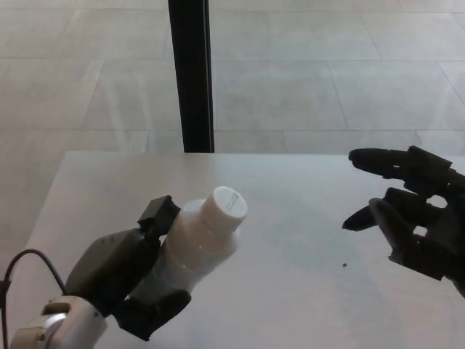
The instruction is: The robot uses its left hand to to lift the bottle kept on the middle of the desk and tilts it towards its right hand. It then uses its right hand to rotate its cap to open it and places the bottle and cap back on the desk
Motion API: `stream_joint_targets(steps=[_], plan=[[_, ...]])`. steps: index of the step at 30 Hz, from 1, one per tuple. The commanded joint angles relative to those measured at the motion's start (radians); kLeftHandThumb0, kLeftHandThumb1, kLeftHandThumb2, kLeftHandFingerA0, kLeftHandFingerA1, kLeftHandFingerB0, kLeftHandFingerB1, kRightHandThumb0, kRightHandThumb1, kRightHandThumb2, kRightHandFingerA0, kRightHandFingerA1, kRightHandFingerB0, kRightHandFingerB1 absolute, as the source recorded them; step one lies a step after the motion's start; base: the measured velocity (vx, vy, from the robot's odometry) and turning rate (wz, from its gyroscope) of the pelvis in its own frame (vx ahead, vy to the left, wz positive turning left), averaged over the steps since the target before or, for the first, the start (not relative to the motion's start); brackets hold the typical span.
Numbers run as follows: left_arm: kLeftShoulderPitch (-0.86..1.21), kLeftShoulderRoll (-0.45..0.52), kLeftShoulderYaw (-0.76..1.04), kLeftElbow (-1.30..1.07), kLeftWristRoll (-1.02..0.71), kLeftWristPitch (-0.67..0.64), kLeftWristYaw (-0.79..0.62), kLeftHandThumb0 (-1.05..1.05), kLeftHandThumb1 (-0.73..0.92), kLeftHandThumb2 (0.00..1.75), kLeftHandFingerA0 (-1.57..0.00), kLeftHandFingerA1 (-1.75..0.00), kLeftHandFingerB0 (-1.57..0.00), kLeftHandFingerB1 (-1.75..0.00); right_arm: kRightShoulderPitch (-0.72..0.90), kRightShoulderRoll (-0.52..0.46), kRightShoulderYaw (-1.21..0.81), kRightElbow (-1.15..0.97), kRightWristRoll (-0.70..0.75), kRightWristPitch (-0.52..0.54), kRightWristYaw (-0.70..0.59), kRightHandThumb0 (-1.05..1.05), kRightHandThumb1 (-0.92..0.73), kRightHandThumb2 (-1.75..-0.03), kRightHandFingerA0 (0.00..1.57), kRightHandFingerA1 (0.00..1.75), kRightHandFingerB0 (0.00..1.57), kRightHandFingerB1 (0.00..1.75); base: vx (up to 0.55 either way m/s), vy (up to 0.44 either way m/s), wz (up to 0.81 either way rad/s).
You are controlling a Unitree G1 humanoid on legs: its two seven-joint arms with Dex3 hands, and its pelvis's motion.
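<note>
Left hand (123, 280) nearest the camera, wrapped round the lower body of the bottle (190, 247), thumb under, fingers over the back. Bottle is lifted off the desk (290, 218) and tilted, cap (226, 206) pointing up and toward the right hand (410, 211). Cap on, looks unturned. Right hand is well right of the bottle and apart from it, fingers spread, holding nothing.

Bottle: white smooth plastic, looks light to moderate, walls probably stiff enough but slick; a body grip could let it spin when the cap is twisted, so squeeze firm at the waist. Cap small with smooth-looking sides; best pinched around its rim with the fingertips.

Beyond the bottle: desk's far edge, a black post (191, 73), tiled floor (327, 65).
</note>
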Motion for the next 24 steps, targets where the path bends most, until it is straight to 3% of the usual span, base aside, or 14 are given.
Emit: stream_joint_targets(steps=[1,2,5,6,7,8,11,13,22,24], plan=[[-0.003,-0.016,-0.01,-0.021,0.054,0.05,-0.056,0.33,0.41,1.47,-1.22,-1.63,-1.07,-1.41,-0.019,-0.016,0.051,-0.013,-0.034,0.045,0.028,-0.58,-0.66,-0.6,0.83,0.98,0.58,0.4,0.0,0.0,0.0],[-0.009,-0.024,-0.013,-0.015,0.057,0.043,-0.053,0.34,0.41,1.49,-1.07,-1.72,-1.0,-1.5,-0.021,-0.021,0.063,-0.011,-0.05,0.048,0.027,-0.58,-0.66,-0.6,0.83,0.98,0.57,0.4,0.0,0.0,0.0],[-0.026,-0.05,-0.026,-0.019,0.082,0.06,-0.064,0.32,0.39,1.51,-1.06,-1.74,-1.0,-1.5,-0.038,-0.016,0.111,0.008,-0.082,0.075,0.023,-0.57,-0.64,-0.6,0.84,0.96,0.57,0.4,0.0,0.0,0.0],[-0.033,-0.061,-0.034,-0.019,0.089,0.065,-0.068,0.31,0.31,1.59,-1.15,-1.67,-1.03,-1.43,-0.035,-0.022,0.119,0.01,-0.092,0.082,0.024,-0.57,-0.64,-0.6,0.83,0.96,0.56,0.4,0.0,0.0,0.0],[-0.036,-0.072,-0.038,-0.018,0.096,0.065,-0.066,0.35,0.34,1.62,-1.2,-1.69,-1.07,-1.45,-0.039,-0.023,0.133,0.021,-0.108,0.086,0.023,-0.57,-0.64,-0.59,0.82,0.96,0.56,0.41,0.0,0.0,0.0],[-0.035,-0.086,-0.038,-0.013,0.091,0.064,-0.062,0.2,0.69,1.38,-1.28,-1.33,-1.2,-1.25,-0.047,-0.023,0.157,0.046,-0.126,0.086,0.027,-0.56,-0.63,-0.59,0.79,1.03,0.56,0.42,0.0,0.0,0.0],[-0.037,-0.116,-0.039,-0.001,0.096,0.054,-0.054,0.22,0.7,1.4,-1.33,-1.37,-1.24,-1.29,-0.046,-0.042,0.177,0.048,-0.161,0.124,0.025,-0.59,-0.63,-0.59,0.78,1.04,0.55,0.42,0.0,0.0,0.0],[-0.036,-0.136,-0.036,0.006,0.1,0.05,-0.044,0.18,0.71,1.38,-1.27,-1.33,-1.19,-1.25,-0.045,-0.068,0.211,0.064,-0.213,0.168,0.022,-0.59,-0.61,-0.61,0.71,1.16,0.54,0.4,0.0,0.0,0.0],[-0.018,-0.155,-0.027,0.017,0.109,0.025,-0.042,0.18,0.73,1.4,-1.28,-1.34,-1.2,-1.27,-0.054,-0.095,0.221,0.103,-0.294,0.203,-0.013,-0.61,-0.61,-0.6,0.7,1.12,0.51,0.42,0.0,0.0,0.0],[-0.015,-0.156,-0.027,0.017,0.115,0.021,-0.042,0.18,0.72,1.39,-1.28,-1.33,-1.2,-1.26,-0.063,-0.08,0.206,0.111,-0.286,0.199,-0.018,-0.63,-0.6,-0.6,0.68,1.18,0.5,0.43,0.0,0.0,0.0]])
